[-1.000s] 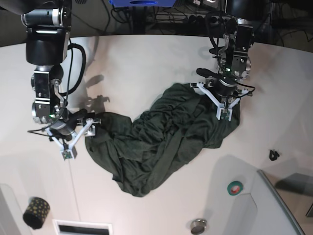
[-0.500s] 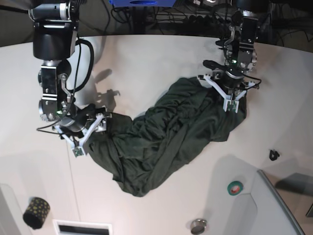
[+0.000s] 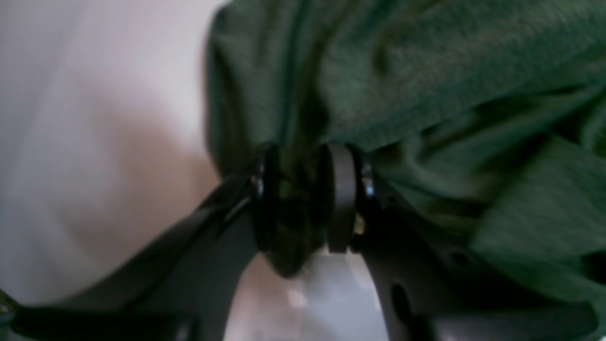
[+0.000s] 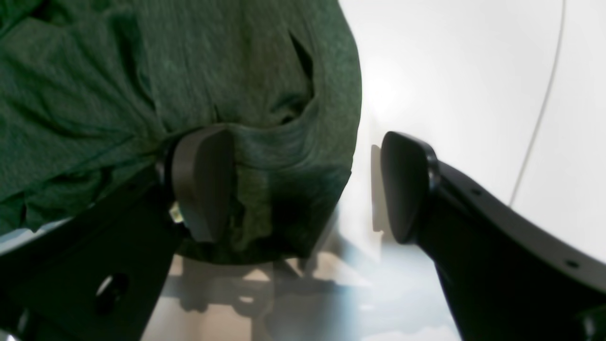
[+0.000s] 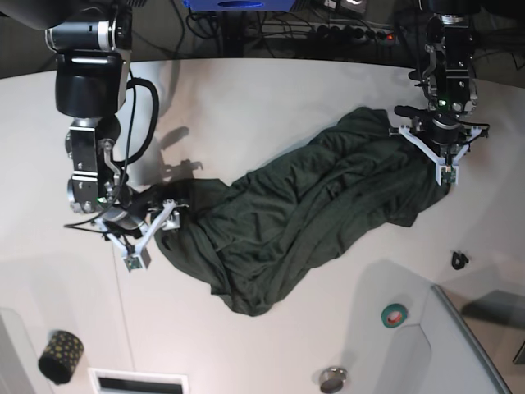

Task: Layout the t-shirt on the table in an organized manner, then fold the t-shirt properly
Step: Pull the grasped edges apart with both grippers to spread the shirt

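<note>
While the shirt [image 5: 303, 213] lies crumpled diagonally across the table [image 5: 246, 107], both arms are at its ends. L gripper [image 3: 303, 199] is pinched tight on a bunched fold of green fabric at the shirt's upper corner, base-view right. R gripper [image 4: 303, 184] is spread wide: one pad [image 4: 203, 182] touches the cloth, hem edge sits between pads, other pad over bare table w/ a gap, nothing clamped.
</note>
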